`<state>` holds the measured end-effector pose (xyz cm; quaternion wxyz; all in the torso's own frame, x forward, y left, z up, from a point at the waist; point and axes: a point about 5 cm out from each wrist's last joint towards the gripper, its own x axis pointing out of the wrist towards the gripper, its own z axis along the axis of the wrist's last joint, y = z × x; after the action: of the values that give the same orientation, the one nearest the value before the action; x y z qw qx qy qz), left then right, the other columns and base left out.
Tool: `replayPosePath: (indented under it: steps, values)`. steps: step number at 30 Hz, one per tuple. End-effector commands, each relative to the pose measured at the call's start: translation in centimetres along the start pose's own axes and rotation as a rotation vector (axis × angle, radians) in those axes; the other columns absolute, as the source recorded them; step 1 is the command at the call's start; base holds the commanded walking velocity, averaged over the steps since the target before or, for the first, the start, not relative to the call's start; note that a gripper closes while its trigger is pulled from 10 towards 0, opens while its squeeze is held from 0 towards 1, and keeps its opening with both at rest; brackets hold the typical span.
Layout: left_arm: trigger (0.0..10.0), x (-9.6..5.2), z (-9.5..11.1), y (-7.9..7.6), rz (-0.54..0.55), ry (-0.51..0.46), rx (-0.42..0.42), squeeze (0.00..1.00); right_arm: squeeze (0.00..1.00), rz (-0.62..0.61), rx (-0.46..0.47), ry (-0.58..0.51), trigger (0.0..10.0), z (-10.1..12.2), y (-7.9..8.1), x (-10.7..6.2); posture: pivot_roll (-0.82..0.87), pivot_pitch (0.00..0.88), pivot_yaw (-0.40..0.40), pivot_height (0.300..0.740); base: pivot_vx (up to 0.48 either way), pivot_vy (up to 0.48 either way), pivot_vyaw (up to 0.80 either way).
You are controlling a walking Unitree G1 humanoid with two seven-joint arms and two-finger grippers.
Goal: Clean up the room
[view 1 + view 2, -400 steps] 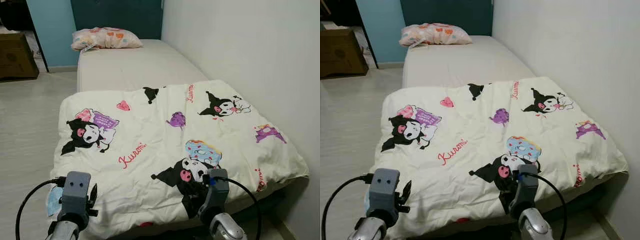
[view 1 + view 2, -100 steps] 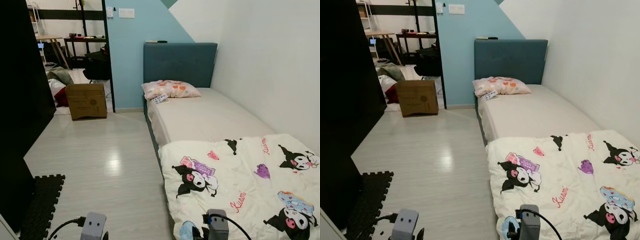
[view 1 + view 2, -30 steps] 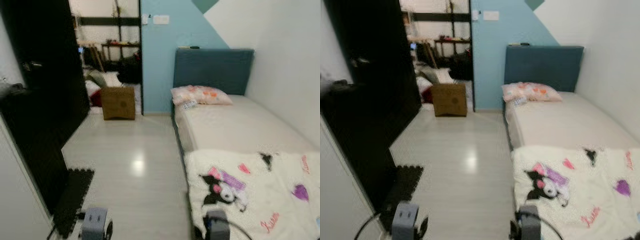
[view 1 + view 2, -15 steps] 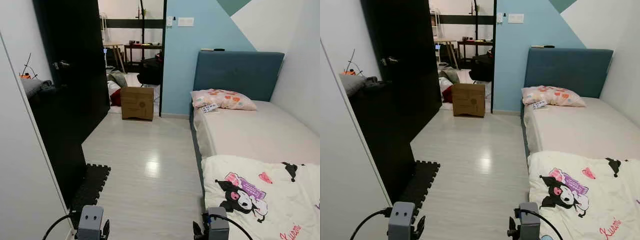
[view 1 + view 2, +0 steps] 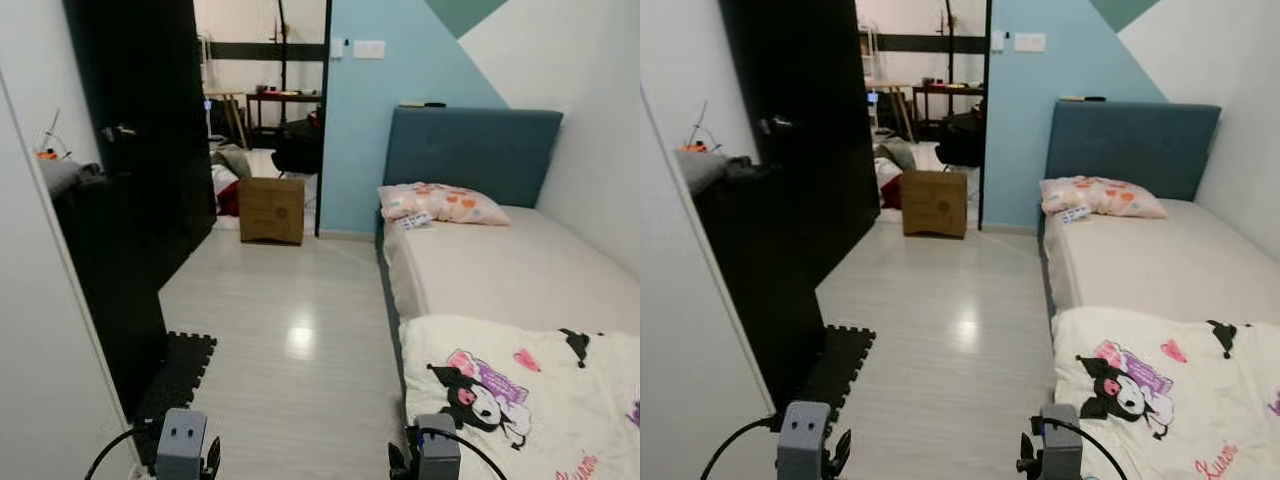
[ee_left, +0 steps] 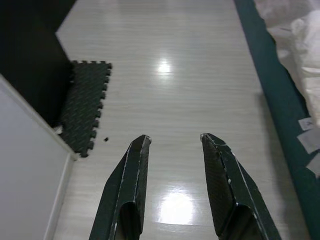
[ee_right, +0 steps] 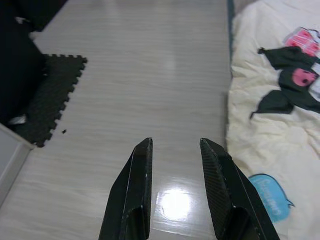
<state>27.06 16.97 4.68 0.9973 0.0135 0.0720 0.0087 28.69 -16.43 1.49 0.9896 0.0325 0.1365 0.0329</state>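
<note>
A single bed [image 5: 500, 262] with a blue headboard [image 5: 470, 152] runs along the right wall. A cream cartoon-print blanket [image 5: 530, 400] covers its near end and a patterned pillow [image 5: 442, 203] lies at the head. Both arms hang low at the bottom edge, over the pale wood floor [image 5: 290, 330]. My left gripper [image 6: 175, 141] is open with nothing between its fingers. My right gripper [image 7: 176, 144] is open too, beside the blanket's hanging edge [image 7: 270, 130].
A black foam mat [image 5: 180, 385] lies on the floor by a dark wardrobe [image 5: 120, 230] on the left. A cardboard box [image 5: 271, 210] stands at the open doorway, with clutter and a desk [image 5: 255, 110] in the room beyond. A white panel [image 5: 40, 380] is close on my left.
The view has swung left from over the blanket to the floor, wardrobe and doorway, and has now steadied. Both grippers stay open and low.
</note>
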Motion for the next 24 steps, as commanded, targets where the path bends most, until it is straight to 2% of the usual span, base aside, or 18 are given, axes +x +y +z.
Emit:
replayPosePath:
  steps: [1, 24]
  values:
    - [10.0, 0.08, 0.22, -0.14, -0.010, -0.009, 0.000, 0.00, 0.00, -0.016, 0.013, 0.023, 10.0, -0.67, -0.26, -0.31, 0.05, 0.110, -0.033, 0.740, 0.352, 0.000, 0.00]
    - [10.0, -0.16, 0.19, 0.44, -0.006, -0.010, 0.005, 0.00, 0.00, -0.006, 0.026, 0.023, 10.0, -0.88, 0.20, -0.39, 0.06, 0.097, -0.034, 0.740, 0.350, 0.000, 0.00]
